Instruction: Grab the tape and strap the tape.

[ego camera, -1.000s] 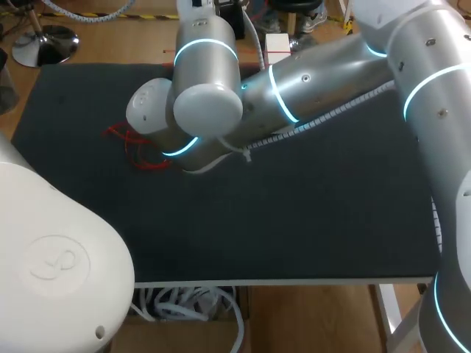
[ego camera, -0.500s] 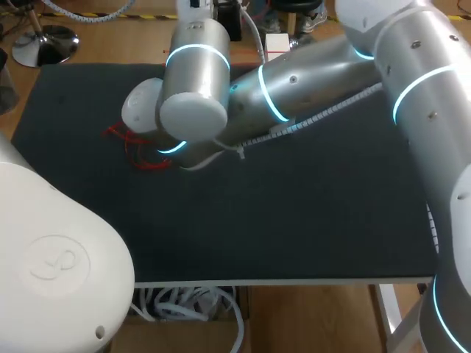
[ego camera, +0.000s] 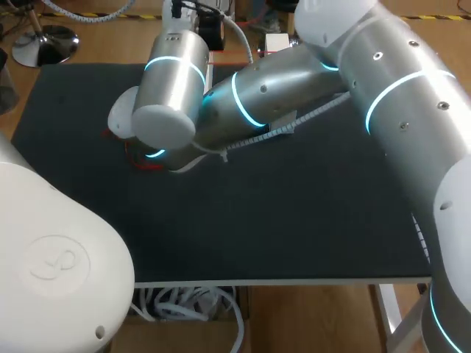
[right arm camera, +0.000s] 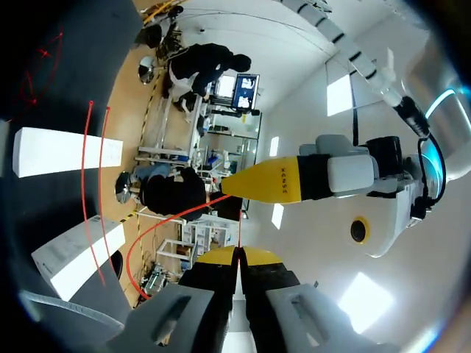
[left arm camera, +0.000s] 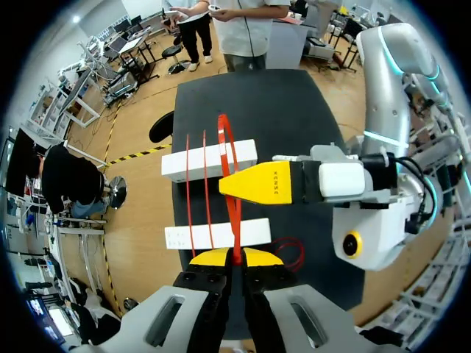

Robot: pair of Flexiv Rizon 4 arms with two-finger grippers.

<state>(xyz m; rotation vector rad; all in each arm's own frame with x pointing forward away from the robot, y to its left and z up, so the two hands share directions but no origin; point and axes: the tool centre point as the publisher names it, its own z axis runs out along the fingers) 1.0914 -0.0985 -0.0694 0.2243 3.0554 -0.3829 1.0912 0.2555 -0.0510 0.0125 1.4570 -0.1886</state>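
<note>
A thin red strap (left arm camera: 234,220) runs across two white boxes (left arm camera: 210,159) (left arm camera: 217,234) resting on the black table. My left gripper (left arm camera: 235,257) is shut on the strap's end, just below the nearer box. My right gripper (left arm camera: 232,185) points in from the side between the boxes. In the right wrist view, my right gripper (right arm camera: 237,254) is shut on a thin red strand, with the left gripper (right arm camera: 232,187) just ahead of it. In the head view only a bit of red strap (ego camera: 140,163) shows on the mat. Both grippers are out of view past the top edge.
The right arm stretches across the back left of the black mat (ego camera: 294,206). The left arm's white housing (ego camera: 51,257) covers the front left corner. The mat's middle, right and front show bare cloth.
The right arm has swung further to the left and slightly toward the front of the table, now hiding most of the red strap on the mat. Both grippers stay shut.
</note>
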